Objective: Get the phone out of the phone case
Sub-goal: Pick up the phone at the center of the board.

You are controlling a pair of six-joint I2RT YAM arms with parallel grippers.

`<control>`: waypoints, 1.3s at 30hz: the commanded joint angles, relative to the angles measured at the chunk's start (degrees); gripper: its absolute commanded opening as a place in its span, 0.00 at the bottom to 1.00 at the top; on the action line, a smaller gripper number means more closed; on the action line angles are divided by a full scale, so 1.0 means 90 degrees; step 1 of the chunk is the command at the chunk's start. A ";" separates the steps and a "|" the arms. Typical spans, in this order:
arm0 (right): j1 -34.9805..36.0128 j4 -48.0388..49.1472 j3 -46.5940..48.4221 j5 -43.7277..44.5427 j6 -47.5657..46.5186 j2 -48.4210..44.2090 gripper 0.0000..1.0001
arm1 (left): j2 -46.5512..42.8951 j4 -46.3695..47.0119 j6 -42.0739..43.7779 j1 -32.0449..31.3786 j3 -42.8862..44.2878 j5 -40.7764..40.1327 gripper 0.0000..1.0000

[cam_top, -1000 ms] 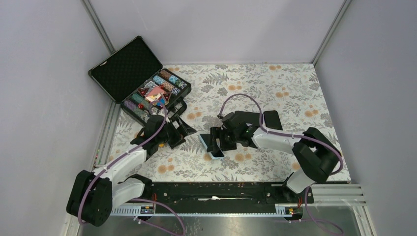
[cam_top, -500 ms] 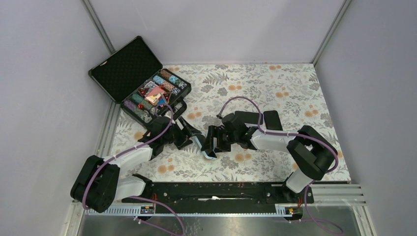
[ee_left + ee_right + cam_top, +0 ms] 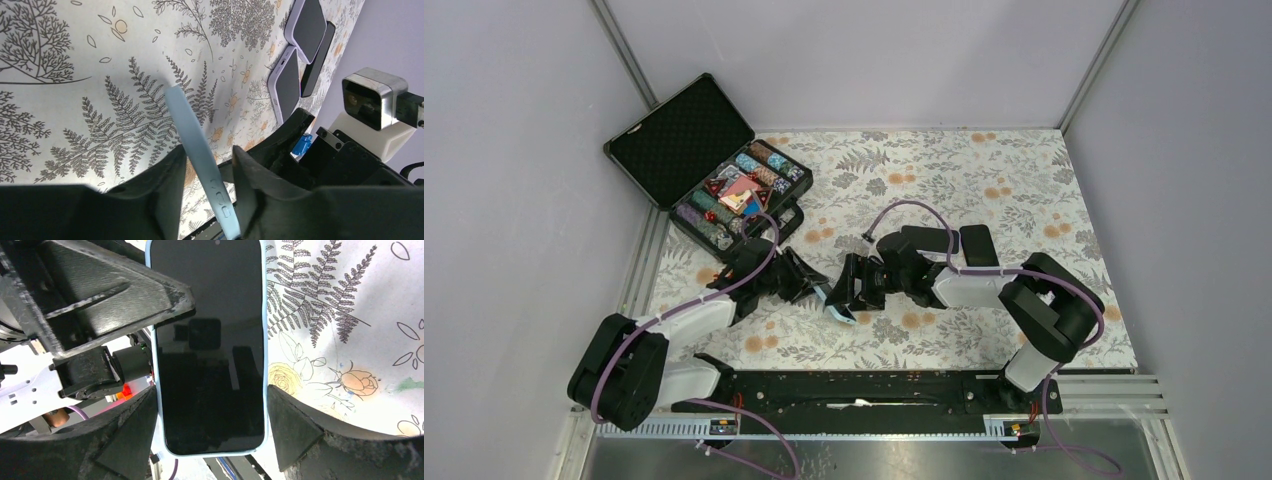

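Phone [image 3: 207, 350] presents a flat, glossy black screen with rounded corners, seated in a pale blue phone case [image 3: 198, 150] of smooth, matte finish. The item is held tilted between the two arms, over the near half of the surface [image 3: 984, 170]. Whether its lower end touches the surface cannot be told.

Right gripper [image 3: 210, 407]: the black, coarse-grained fingers [image 3: 295, 430] are clamped on the long edges of the phone case, one on each side.

Left gripper [image 3: 209, 156]: the wedge-shaped black fingers [image 3: 160, 190] straddle the thin blue rim of the case. One appears to touch it and a narrow gap shows at the other, so a grip cannot be confirmed.

The surface carries a white covering printed with grey ferns and orange flowers. A lilac-cased handset [image 3: 286, 82] lies flat on it beyond the arms. A black hard-shell box [image 3: 682, 140] with a dimpled foam lid stands open at the far left, holding rows of round chips.
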 commanded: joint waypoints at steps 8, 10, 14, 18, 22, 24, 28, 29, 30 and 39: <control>-0.0004 -0.0044 0.0389 -0.0054 -0.0774 -0.0325 0.55 | -0.0235 0.0065 0.0224 -0.0015 0.0452 -0.0044 0.00; -0.0005 -0.0320 0.0447 0.0058 -0.0977 -0.0406 0.58 | -0.0346 0.0162 0.0270 -0.0009 0.0440 -0.0089 0.00; -0.0005 -0.0810 0.0514 0.0224 -0.1328 -0.0646 0.78 | -0.0663 0.0358 0.0554 -0.0016 0.0494 -0.0123 0.00; -0.0005 -0.1090 0.0473 0.0502 -0.1572 -0.1095 0.96 | -0.0996 0.0257 0.1031 -0.0011 0.0749 -0.0174 0.00; -0.0014 -0.1247 0.0493 0.0625 -0.1757 -0.1547 0.99 | -0.1245 0.0155 0.1546 -0.0008 0.1064 -0.0105 0.00; -0.0015 -0.1262 0.0492 0.0652 -0.1799 -0.1768 1.00 | -0.1354 0.0375 0.1771 -0.0007 0.1184 0.0207 0.00; -0.0006 -0.1234 0.0406 0.0767 -0.1389 -0.2209 1.00 | -0.1520 0.0989 0.2137 -0.0006 0.1530 0.1522 0.00; -0.0005 -0.1018 0.0299 0.0685 -0.1245 -0.2328 1.00 | -0.1548 0.0949 0.2233 -0.0002 0.1664 0.1692 0.00; -0.0005 -0.0676 0.0177 0.0584 -0.1102 -0.2526 1.00 | -0.1558 0.0876 0.2330 0.0001 0.1801 0.1808 0.00; -0.0005 0.0799 -0.0128 0.0065 -0.1099 -0.3163 0.92 | -0.1279 0.2245 0.1760 -0.0004 0.2427 0.3298 0.00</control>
